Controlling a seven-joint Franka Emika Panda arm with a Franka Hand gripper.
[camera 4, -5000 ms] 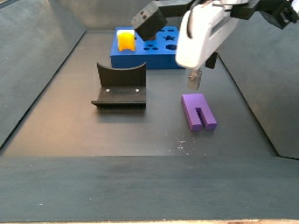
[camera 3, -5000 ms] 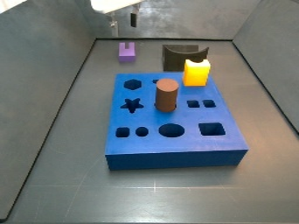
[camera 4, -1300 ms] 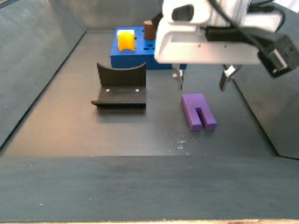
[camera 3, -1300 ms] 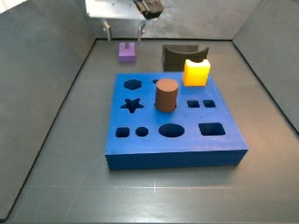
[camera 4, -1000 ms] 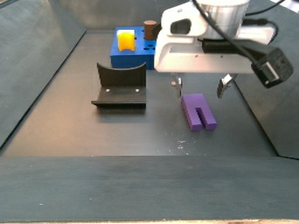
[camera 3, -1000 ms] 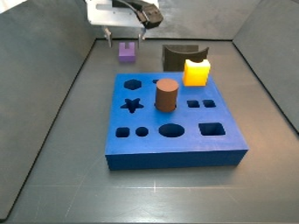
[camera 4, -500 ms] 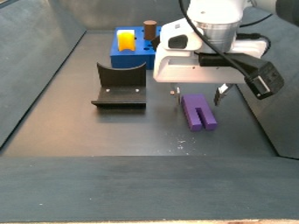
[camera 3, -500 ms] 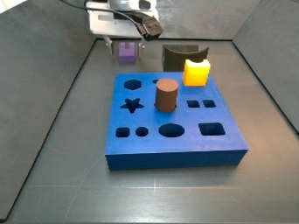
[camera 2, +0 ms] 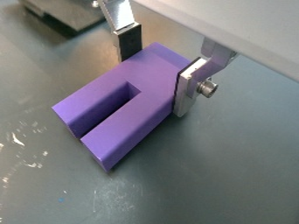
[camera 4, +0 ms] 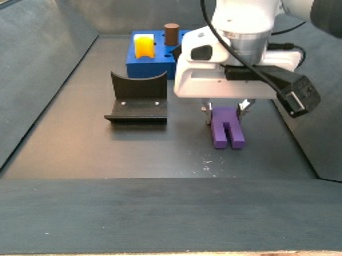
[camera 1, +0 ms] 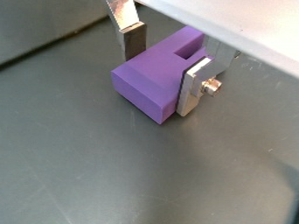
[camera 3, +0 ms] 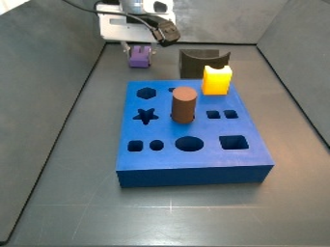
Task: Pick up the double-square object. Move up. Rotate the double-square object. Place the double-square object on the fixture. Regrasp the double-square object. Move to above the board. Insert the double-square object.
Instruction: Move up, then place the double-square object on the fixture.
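Purple plastic fills the space between the fingers: the double-square object [camera 1: 158,80] lies flat on the dark floor with the gripper [camera 1: 163,63] lowered around one end of it. In both wrist views a silver finger plate with its dark pad stands on each side of the block, one finger [camera 1: 128,33] at the far side face and the other finger [camera 2: 193,90] at the near side face. The pads look to be touching or just off the purple sides; the gripper is closing on the piece.

In a wrist view the double-square object [camera 2: 126,103] shows a long slot cut from its free end, leaving two prongs that point away from the gripper [camera 2: 162,66].

In a side view the gripper [camera 4: 227,105] hangs low under the white wrist housing, over the end of the double-square object [camera 4: 227,130] nearer the board [camera 4: 162,68]. The fixture [camera 4: 136,100] stands apart from the block, on the open floor beside it.

In a side view from the opposite end, the gripper [camera 3: 135,46] is down at the double-square object [camera 3: 137,58], behind the board [camera 3: 194,135]. The fixture [camera 3: 198,62] sits just behind a yellow block [camera 3: 217,79], and a brown cylinder [camera 3: 183,105] stands upright in the board.
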